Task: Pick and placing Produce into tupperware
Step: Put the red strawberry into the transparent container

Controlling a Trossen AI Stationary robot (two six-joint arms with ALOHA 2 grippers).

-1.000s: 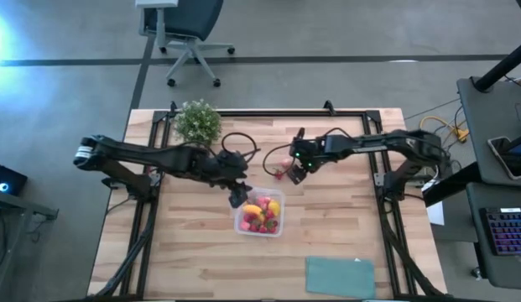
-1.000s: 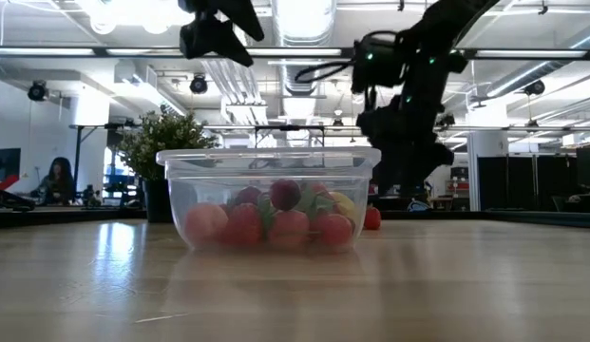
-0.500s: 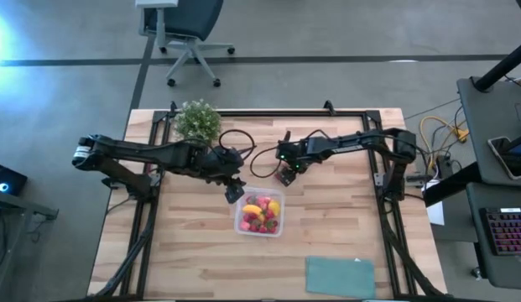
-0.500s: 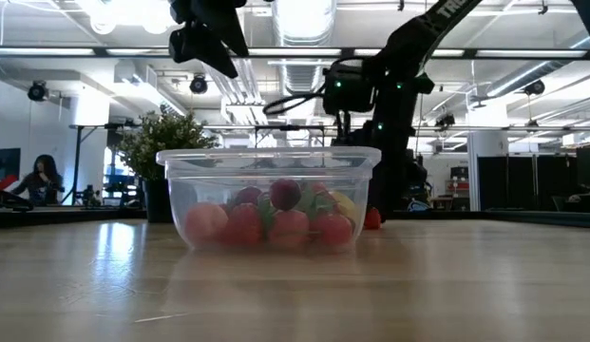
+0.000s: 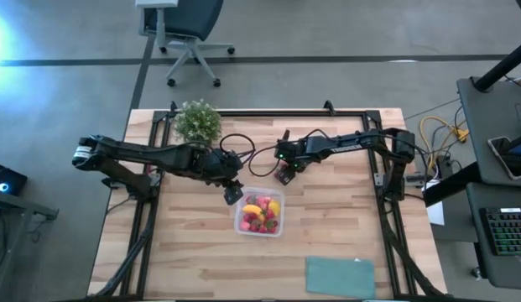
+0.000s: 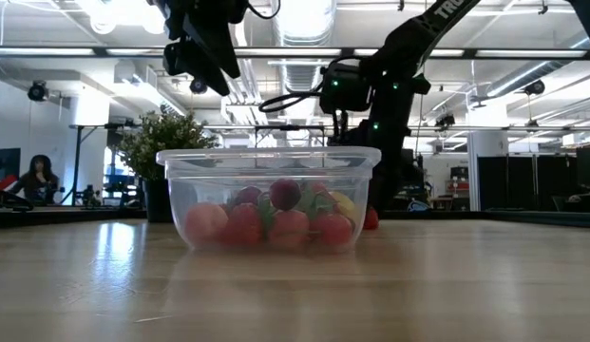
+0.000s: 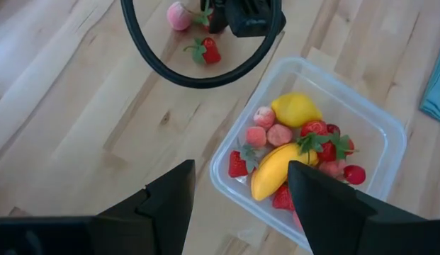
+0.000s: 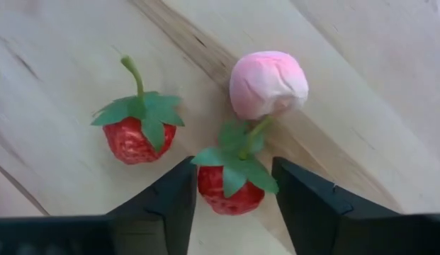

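Tupperware [image 5: 259, 216]: mid-table; holds my banana [image 7: 275, 170], lemon [image 7: 295, 110] and red and pink berries.
Loose produce: two strawberries [image 8: 137, 131], one pink berry [image 8: 268, 83], on wood behind the tub.
My right gripper [image 8: 230, 190]: fingers spread around one strawberry, not closed.
My left gripper [image 7: 237, 195]: open, empty, above the tub's edge.
Writing: none readable.

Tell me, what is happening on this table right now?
Two robot arms are sorting toy fruit. The clear tupperware already holds a banana, a lemon and berries. The right gripper, jaws open, sits low around a strawberry beside another strawberry and a pink berry on the wood. The left gripper hovers open by the tupperware.
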